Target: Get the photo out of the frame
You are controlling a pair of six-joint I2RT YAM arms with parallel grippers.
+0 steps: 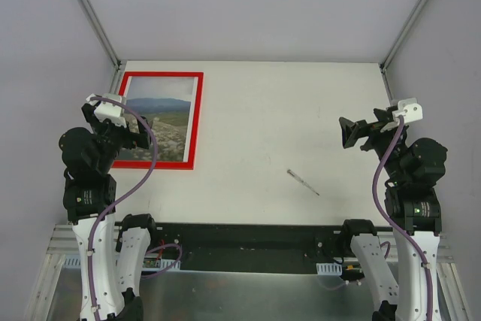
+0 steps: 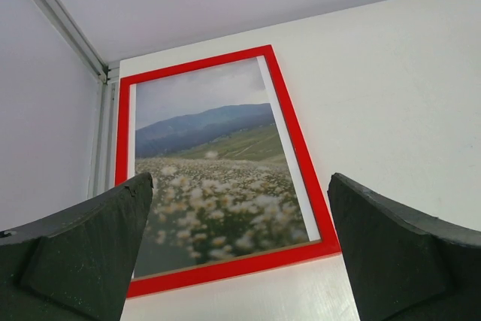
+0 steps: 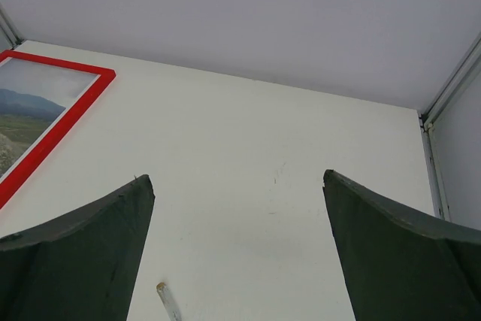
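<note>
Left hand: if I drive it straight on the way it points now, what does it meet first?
The left hand would likely meet the frame first, around the middle of the photo, flat on the table; nothing shows in between, though depth is unclear.

The frame (image 1: 198, 119), at ten o'clock on the bench (image 1: 301, 103), has a smooth, bright red border with a slight plastic-like sheen. The photo (image 1: 159, 122) inside it reads as smooth printed paper. The bench is smooth and white, mostly matt, with faint scuffs. At five o'clock lies a thin stick (image 1: 303, 183), pale and slightly shiny. The left end effector (image 2: 239, 186) and the right end effector (image 3: 237, 182) have fingers (image 2: 83, 253) of dark, matt, finely grained plastic. At six o'clock the base plate (image 1: 248, 291) is brushed metal.
</note>
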